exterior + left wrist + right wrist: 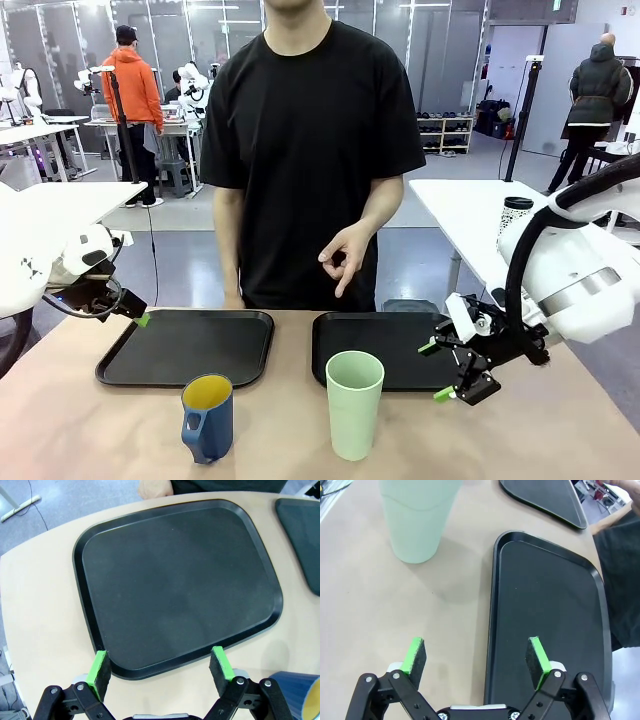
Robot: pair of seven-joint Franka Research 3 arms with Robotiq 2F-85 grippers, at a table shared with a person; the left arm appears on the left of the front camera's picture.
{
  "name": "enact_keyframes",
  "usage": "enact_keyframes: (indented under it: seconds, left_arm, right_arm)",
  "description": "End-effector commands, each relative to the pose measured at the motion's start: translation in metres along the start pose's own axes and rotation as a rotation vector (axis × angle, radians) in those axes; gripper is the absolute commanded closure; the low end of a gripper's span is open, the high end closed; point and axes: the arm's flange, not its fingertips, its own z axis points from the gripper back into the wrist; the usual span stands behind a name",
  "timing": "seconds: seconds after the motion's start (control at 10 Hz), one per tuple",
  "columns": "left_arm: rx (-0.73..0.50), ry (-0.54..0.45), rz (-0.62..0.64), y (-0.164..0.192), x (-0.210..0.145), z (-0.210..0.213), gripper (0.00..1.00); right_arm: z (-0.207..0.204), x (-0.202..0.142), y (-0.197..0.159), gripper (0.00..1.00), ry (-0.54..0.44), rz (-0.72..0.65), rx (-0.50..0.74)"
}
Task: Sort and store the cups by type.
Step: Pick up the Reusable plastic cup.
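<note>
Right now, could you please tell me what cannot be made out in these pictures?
- Blue mug, left wrist view: mostly cut off by the bottom-right corner.
- Mint tumbler, right wrist view: rim cut off by the top edge.
- Person's hand, left wrist view: cut off by the top edge.
- Tumbler's inner bottom, front view: hidden by its own wall.

The tan table (560, 430) carries 2 black trays with rounded corners, the left tray (188, 346) and the right tray (385, 340). They lie side by side near its far edge, a narrow gap between them. Behind them stands a person (310, 130) in a black T-shirt. On a white table (460, 205) farther right stands a patterned tumbler (516, 214) with a black lid. Far back are 2 bystanders, a bystander in orange (132, 90) and a bystander in a dark jacket (598, 90).
</note>
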Motion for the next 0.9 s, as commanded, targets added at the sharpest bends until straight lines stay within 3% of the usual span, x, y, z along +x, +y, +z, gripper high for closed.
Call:
enact_keyframes:
  seconds: [0.0,0.2,0.6,0.8]
  left_arm:
    - [0.0,-0.002,-0.002,0.0,0.001,0.001,0.0]
    - [0.0,-0.002,-0.002,0.0,0.001,0.001,0.0]
    - [0.0,-0.002,-0.002,0.0,0.001,0.001,0.0]
    - [0.0,-0.002,-0.002,0.0,0.001,0.001,0.0]
  right_arm:
    - [-0.001,-0.003,0.0,0.0,0.0,-0.005,0.001]
    - [-0.007,-0.011,-0.019,0.0,-0.197,-0.001,-0.011]
    - [-0.02,-0.027,-0.025,0.0,-0.314,-0.045,-0.045]
    - [-0.019,-0.041,-0.026,0.0,-0.435,-0.029,-0.064]
